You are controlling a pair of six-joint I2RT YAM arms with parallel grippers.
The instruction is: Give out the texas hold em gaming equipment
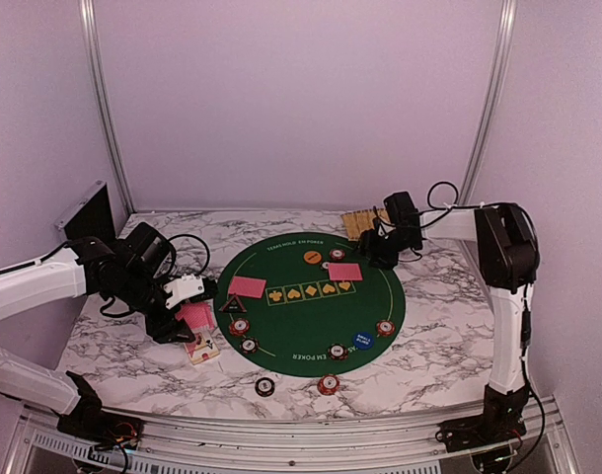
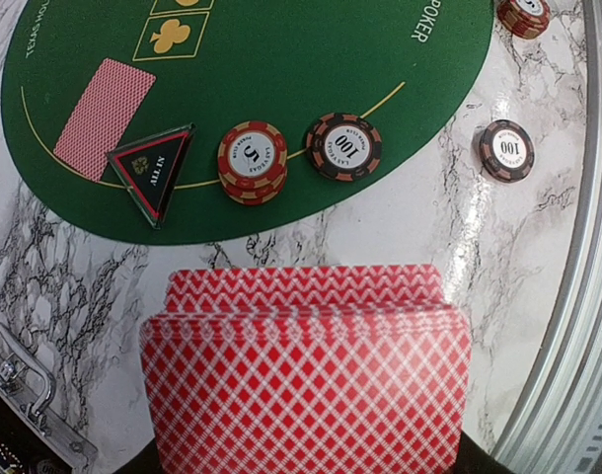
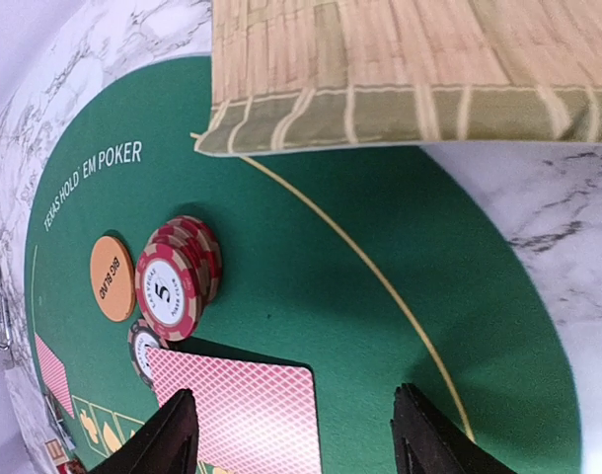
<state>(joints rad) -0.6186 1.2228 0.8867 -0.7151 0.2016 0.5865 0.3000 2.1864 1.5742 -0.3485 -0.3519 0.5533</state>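
Beside red stack (image 3: 178, 281), part-hidden chip (image 3: 140, 348).

red-backed deck (image 2: 306, 385): fanned | 1 card (image 3: 237, 415): face-down on green mat (image 3: 380, 257) | red chips (image 3: 178, 276): stacked beside it

Worktop (image 1: 429, 336): white marble with grey veining, with a metal rail along the near edge. Lying directly on it:
- round green mat (image 1: 301, 316), central
- woven tray (image 1: 363, 221) at the far edge, one corner overlapping the mat
- dark chip (image 1: 265, 386) and red chip (image 1: 328, 384) on bare marble, just off the mat's near rim
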